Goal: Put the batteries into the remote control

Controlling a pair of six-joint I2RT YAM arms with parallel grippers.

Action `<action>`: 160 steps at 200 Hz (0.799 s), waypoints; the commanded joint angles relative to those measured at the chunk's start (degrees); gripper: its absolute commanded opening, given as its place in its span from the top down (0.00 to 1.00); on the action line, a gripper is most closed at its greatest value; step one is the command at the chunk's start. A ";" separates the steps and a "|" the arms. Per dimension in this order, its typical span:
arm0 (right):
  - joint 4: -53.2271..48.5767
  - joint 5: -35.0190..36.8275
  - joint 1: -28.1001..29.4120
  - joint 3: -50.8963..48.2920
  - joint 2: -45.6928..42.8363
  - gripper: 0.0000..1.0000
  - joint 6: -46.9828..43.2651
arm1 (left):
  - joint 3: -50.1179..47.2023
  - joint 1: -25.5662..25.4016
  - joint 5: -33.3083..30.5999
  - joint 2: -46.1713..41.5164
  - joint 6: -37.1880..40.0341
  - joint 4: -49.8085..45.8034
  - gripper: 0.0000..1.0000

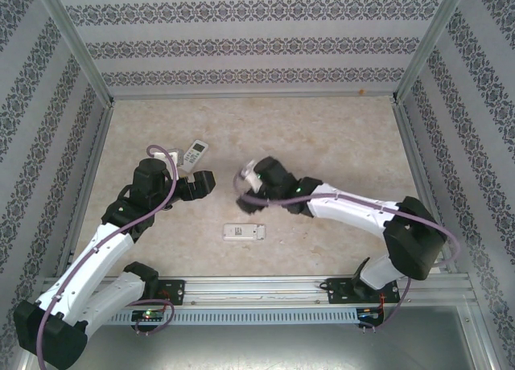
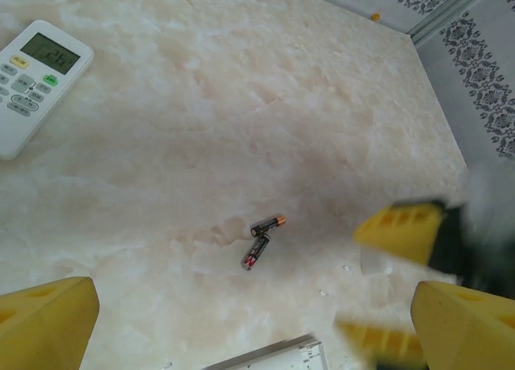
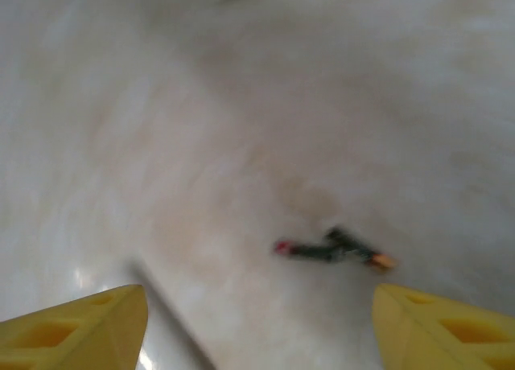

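Your right gripper [image 3: 259, 293], jaws spread and empty, hovers over the two batteries [image 3: 334, 249], apparently to pinch one, while your left gripper [image 2: 256, 288] hangs spread wider to their left.

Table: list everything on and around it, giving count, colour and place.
batteries: two, dark with orange tips, lying close together on the table between the two arms' fingers
remote with display: one, white, screen up, just beyond the left arm
second remote: one, white, flat near the table's front middle
orange speck: one, at the table's far edge by the wall
table: one, beige marbled
walls: three, pale with dark patterned bands, around the table
left fingers: two, yellow, open, facing the batteries
right fingers: two, yellow, open, batteries ahead between them
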 commanded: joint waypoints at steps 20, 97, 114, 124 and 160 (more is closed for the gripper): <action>-10.39 13.26 -0.30 5.08 5.87 0.33 44.00 | 0.52 0.62 0.99 -0.81 0.39 1.28 0.00; -17.99 10.05 1.80 16.75 24.55 0.39 55.58 | -0.49 0.65 1.20 -1.47 0.64 2.17 0.00; -18.35 9.82 1.78 18.03 26.34 0.42 55.51 | -0.49 0.72 1.12 -1.38 1.19 2.17 0.00; -18.65 9.60 1.89 18.59 27.11 0.46 55.49 | -0.53 0.63 0.99 -1.25 1.38 2.20 0.00; -20.06 10.69 2.18 19.58 29.54 0.57 55.50 | -1.02 0.71 0.86 -1.25 1.38 3.06 0.00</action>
